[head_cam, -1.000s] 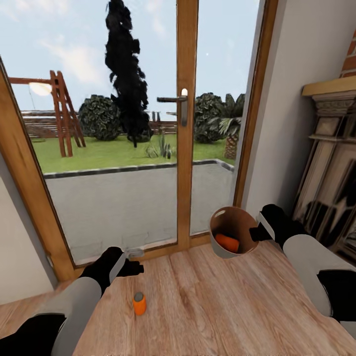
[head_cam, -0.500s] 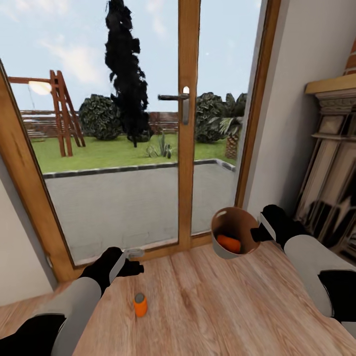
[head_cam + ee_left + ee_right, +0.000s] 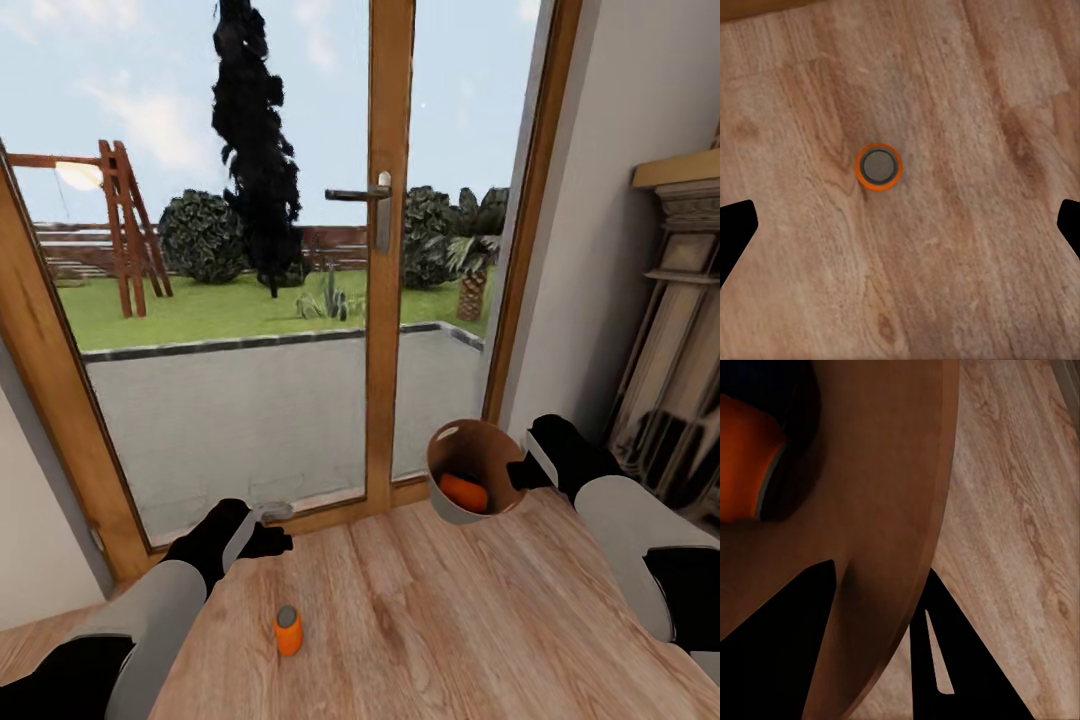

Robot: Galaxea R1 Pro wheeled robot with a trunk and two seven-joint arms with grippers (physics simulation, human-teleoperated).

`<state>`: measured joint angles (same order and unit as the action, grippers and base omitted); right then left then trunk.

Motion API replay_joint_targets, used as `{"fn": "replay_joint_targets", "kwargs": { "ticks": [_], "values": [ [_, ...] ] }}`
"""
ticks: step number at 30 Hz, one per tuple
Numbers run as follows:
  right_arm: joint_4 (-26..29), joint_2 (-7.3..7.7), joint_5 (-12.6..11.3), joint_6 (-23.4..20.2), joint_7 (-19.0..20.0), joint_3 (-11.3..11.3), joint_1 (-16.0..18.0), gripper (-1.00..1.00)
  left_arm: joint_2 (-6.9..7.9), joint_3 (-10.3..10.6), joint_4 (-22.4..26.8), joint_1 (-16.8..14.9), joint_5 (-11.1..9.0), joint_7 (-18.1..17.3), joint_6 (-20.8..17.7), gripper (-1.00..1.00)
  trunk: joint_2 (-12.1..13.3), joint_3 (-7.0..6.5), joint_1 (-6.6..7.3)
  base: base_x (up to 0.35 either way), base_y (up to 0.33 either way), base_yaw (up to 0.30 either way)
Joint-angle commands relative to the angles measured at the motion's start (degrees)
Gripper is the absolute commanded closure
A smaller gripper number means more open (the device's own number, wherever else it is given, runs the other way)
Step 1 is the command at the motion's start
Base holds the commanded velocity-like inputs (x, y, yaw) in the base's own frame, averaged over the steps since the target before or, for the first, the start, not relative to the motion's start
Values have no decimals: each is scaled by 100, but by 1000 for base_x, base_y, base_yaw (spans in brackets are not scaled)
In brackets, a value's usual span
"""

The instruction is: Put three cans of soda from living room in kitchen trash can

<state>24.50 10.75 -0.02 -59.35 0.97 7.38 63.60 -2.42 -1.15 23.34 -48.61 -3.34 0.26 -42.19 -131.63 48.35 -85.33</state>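
An orange can (image 3: 288, 630) stands upright on the wood floor (image 3: 420, 620), a little way in from the glass doors (image 3: 300, 300). Its grey top faces up. In the left wrist view the same can (image 3: 878, 166) sits alone on the planks, between the two dark finger tips of the left claw (image 3: 900, 225), which are spread far apart at the edges of the view, so that claw is open and holds nothing. In the head view the left claw (image 3: 262, 535) hangs above the floor, nearer the doors than the can and not touching it. The right claw (image 3: 520, 470) grips the rim of the bin (image 3: 448, 505) and holds it tipped, off the floor, near the door frame. In the right wrist view one finger (image 3: 787, 622) is inside the brown wall of the bin (image 3: 892, 510) and the other is outside it, so the claw is closed on the wall. A second orange can (image 3: 463, 491) lies on its side inside the bin. A stone fireplace (image 3: 680, 330) stands by the right wall. Grass, bushes and a wooden swing frame show through the glass.
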Motion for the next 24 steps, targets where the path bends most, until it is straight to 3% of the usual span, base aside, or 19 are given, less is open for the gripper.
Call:
{"fn": "replay_joint_targets", "kwargs": {
  "ticks": [1,14,24],
  "values": [
    [4,-4,-26,-5,-71,-8,4,100,-2,0,1,0,0,0,1,-100,-1,5,1,3,1,0],
    [-14,-9,-33,-15,-279,-25,-4,100,-12,0,4,-6,0,-27,-5,-100,-1,114,1,18,0,0],
    [-16,-3,-33,-7,-283,-18,-5,100,-82,0,4,-4,0,-34,-21,-100,-1,200,1,290,15,0]
  ]
}}
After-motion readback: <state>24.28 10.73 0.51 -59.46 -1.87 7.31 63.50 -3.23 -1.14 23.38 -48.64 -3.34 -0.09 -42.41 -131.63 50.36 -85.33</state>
